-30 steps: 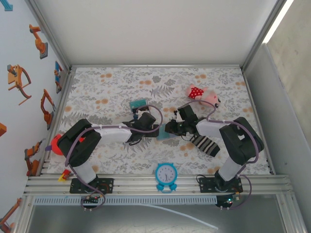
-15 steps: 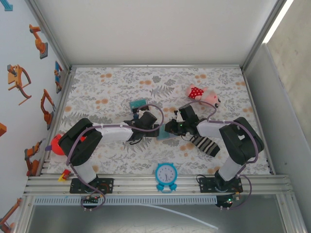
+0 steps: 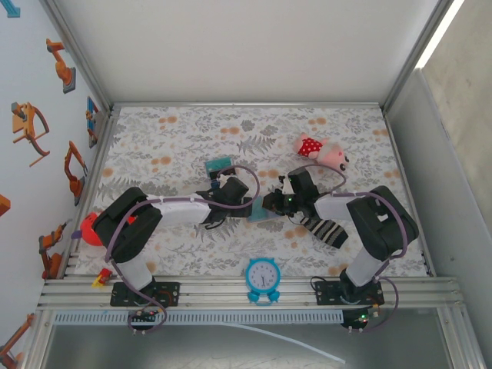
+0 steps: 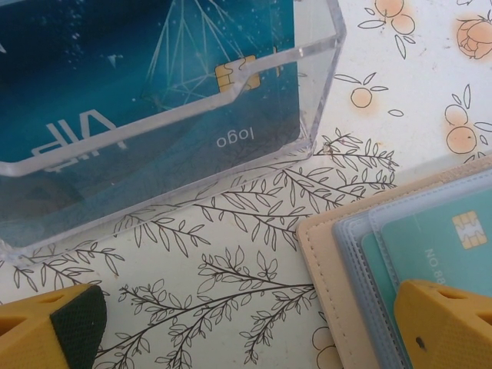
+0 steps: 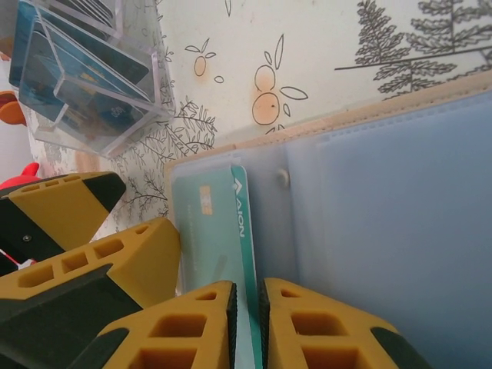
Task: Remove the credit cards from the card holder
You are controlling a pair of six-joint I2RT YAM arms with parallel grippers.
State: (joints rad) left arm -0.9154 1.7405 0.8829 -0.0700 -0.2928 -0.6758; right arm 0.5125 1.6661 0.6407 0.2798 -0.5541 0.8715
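Right claw [image 5: 247, 311] pinches the edge of a teal card [image 5: 240, 223] lifted from the open wallet [image 5: 384, 192]. Left claw [image 4: 246, 330] gapes wide, empty, one finger over the wallet.

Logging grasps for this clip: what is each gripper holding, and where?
Right gripper pinches a teal credit card by its near end, at the open card holder; left gripper is open, holding nothing.
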